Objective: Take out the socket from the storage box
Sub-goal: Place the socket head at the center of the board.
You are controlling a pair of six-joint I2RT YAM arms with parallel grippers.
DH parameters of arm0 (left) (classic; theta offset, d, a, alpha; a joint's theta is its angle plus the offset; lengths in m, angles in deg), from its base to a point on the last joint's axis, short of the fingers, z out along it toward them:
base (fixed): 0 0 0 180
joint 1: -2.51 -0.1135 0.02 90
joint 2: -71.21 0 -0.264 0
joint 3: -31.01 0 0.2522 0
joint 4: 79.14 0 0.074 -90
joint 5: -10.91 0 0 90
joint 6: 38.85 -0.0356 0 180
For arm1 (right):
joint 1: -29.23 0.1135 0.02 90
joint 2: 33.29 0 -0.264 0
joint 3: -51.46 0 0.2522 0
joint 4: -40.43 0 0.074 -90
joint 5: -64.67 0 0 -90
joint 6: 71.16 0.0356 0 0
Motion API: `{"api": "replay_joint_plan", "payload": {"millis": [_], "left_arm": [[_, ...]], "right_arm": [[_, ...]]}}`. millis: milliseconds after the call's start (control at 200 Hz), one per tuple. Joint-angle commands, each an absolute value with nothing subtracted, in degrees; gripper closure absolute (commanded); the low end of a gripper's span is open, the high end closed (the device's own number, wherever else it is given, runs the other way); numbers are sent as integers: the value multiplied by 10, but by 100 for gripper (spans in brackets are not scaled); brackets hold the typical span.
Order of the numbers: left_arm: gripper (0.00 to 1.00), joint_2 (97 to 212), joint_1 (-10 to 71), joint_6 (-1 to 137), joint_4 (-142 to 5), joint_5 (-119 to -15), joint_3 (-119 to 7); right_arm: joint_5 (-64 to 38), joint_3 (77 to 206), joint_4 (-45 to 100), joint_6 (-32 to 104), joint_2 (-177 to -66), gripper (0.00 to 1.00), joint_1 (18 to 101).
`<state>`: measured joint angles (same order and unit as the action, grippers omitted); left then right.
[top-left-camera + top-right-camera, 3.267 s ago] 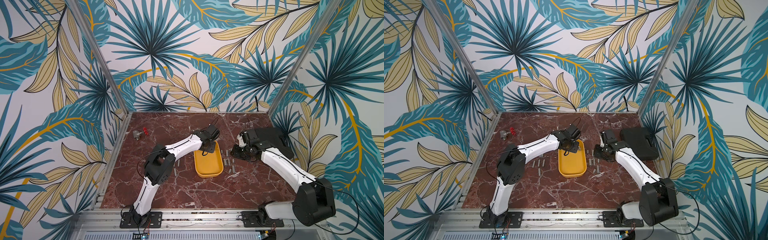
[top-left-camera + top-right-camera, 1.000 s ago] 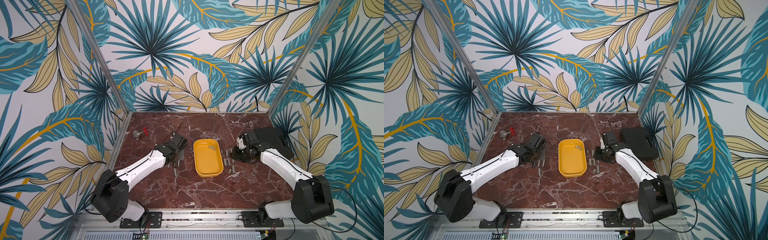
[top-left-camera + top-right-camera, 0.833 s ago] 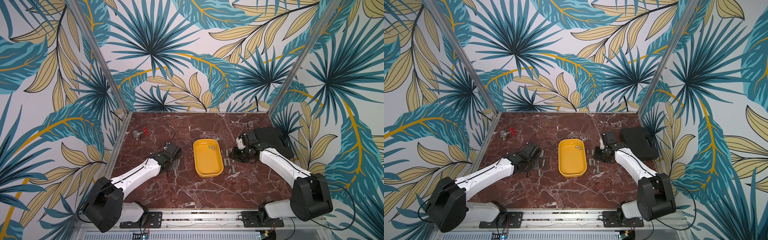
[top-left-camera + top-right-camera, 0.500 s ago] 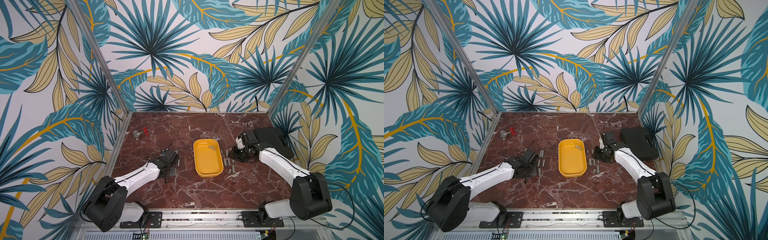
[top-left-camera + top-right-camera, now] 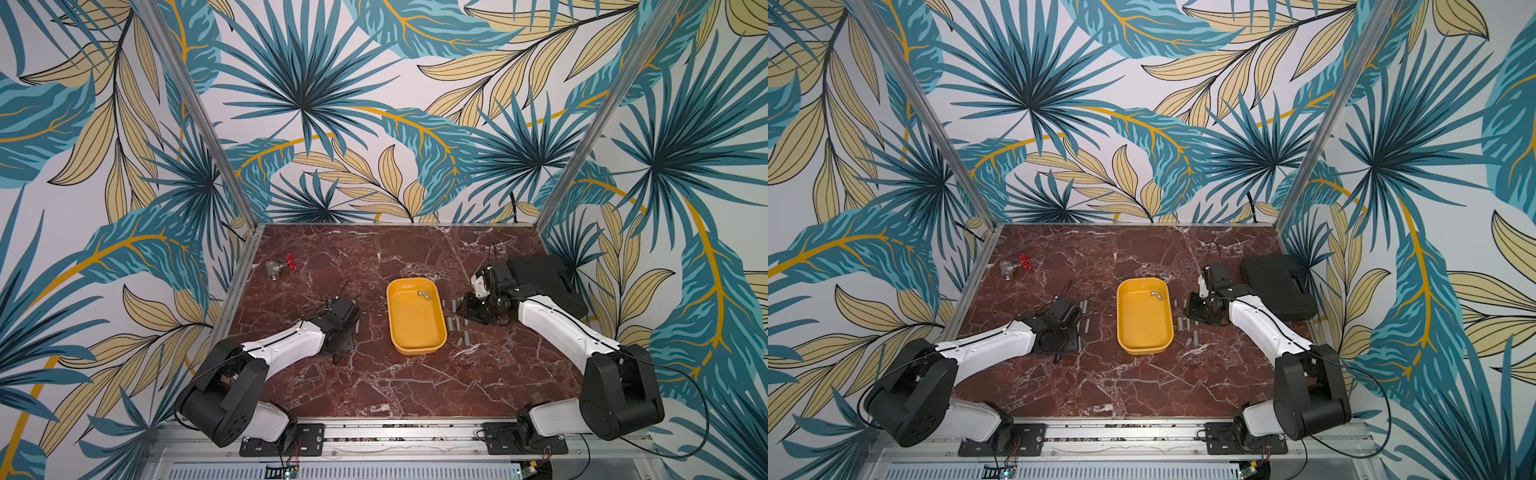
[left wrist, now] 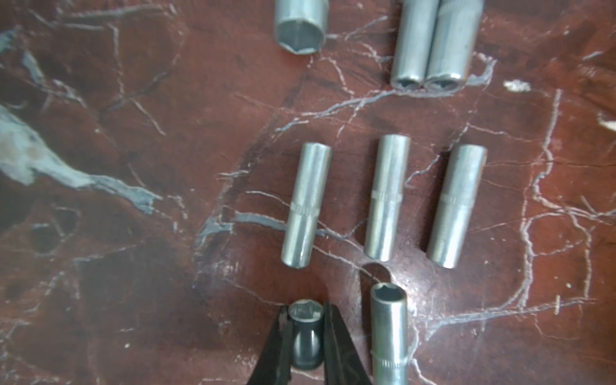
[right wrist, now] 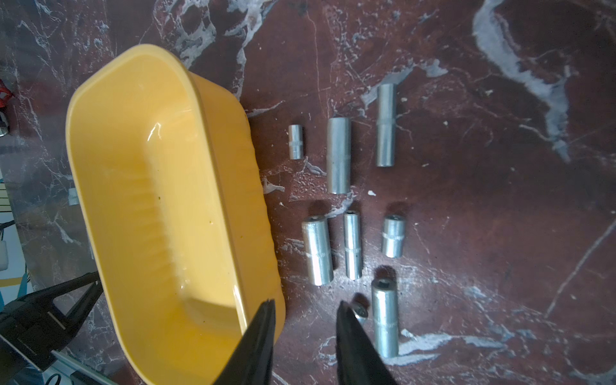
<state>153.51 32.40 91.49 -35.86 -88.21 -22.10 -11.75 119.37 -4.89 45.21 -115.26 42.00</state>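
The socket point(image 6: 305, 346) is pinched between the closed fingers of the left gripper point(image 6: 306, 311), out of the storage box point(image 5: 415, 324) and at its 9 o'clock over the marble table point(image 5: 374, 382); loose sockets point(image 6: 386, 196) lie just beside it; a small bent metal piece point(image 5: 424, 294) lies inside the box; at the box's 3 o'clock the right gripper point(image 7: 305, 310) stands partly open, holding nothing, near more sockets point(image 7: 338, 155); a black case point(image 5: 540, 274) lies beyond.

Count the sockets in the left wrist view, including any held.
8. One socket in the left gripper, one beside it, three in a row, a touching pair, one cut off. More lie outside this view.
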Motion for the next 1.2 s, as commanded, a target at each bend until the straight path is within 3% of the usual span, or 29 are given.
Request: {"api": "replay_joint_plan", "payload": {"millis": [0, 401, 726, 957, 1197], "left_arm": [[83, 1545, 320, 909, -360, -877, -227], [75, 1541, 319, 909, -353, -882, -228], [74, 1527, 319, 909, -342, -889, -230], [65, 1498, 319, 905, -332, -892, -233], [64, 1460, 319, 902, -313, -895, -239]], "right_arm": [[-113, 1187, -50, 456, -1154, 67, 419], [-111, 1189, -51, 456, -1157, 67, 419], [-112, 1187, -54, 454, -1155, 67, 419], [-112, 1203, -60, 444, -1161, 67, 420], [-134, 1246, -82, 421, -1175, 66, 442]]}}
